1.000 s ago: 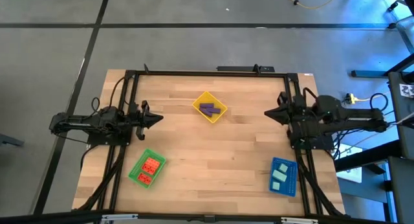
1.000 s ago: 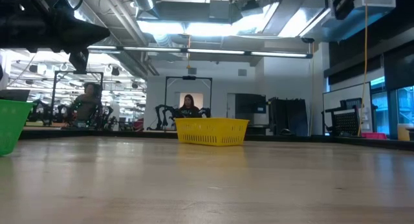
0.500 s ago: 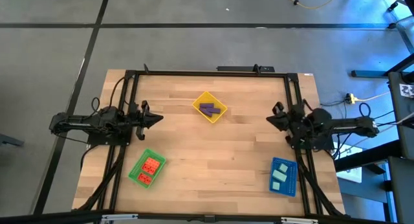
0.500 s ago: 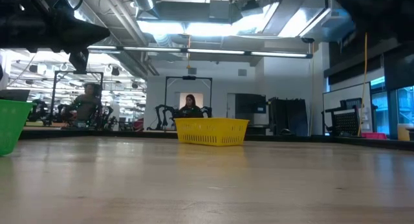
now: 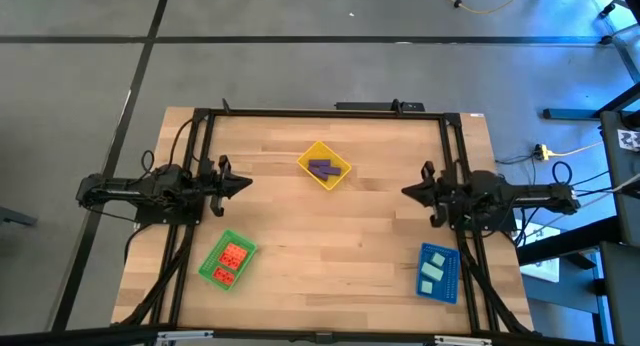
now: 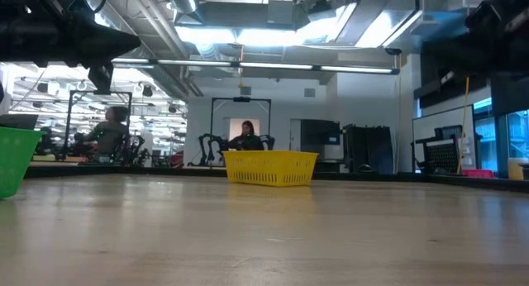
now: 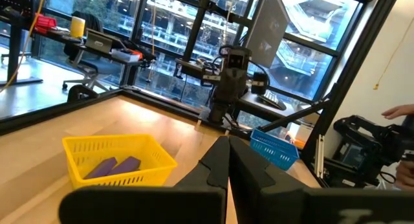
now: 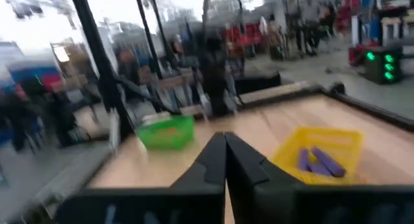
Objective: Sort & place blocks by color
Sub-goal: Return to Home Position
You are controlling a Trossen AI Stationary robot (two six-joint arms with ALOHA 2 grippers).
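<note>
Purple blocks (image 5: 320, 169) lie in the yellow tray (image 5: 338, 176) at the table's far middle; they also show in the left wrist view as purple blocks (image 7: 116, 166). Orange-red blocks (image 5: 232, 256) lie in the green tray (image 5: 212, 270) at the near left. Mint blocks (image 5: 433, 271) lie in the blue tray (image 5: 450, 286) at the near right. My left gripper (image 5: 248, 183) hangs shut by the left edge, pointing level across the table, holding nothing. My right gripper (image 5: 404, 192) hangs shut by the right edge, facing it, also holding nothing.
A black frame (image 5: 320, 113) runs along the table's far edge and both sides. The bare wood between the two grippers (image 5: 330, 226) is free room. In the low view, people sit in the room behind the yellow tray (image 6: 271, 167).
My right gripper has sunk and shifted a little toward the table's near edge, staying shut; in the low view its arm has come down into the picture's top right. My left arm and the trays have kept still.
</note>
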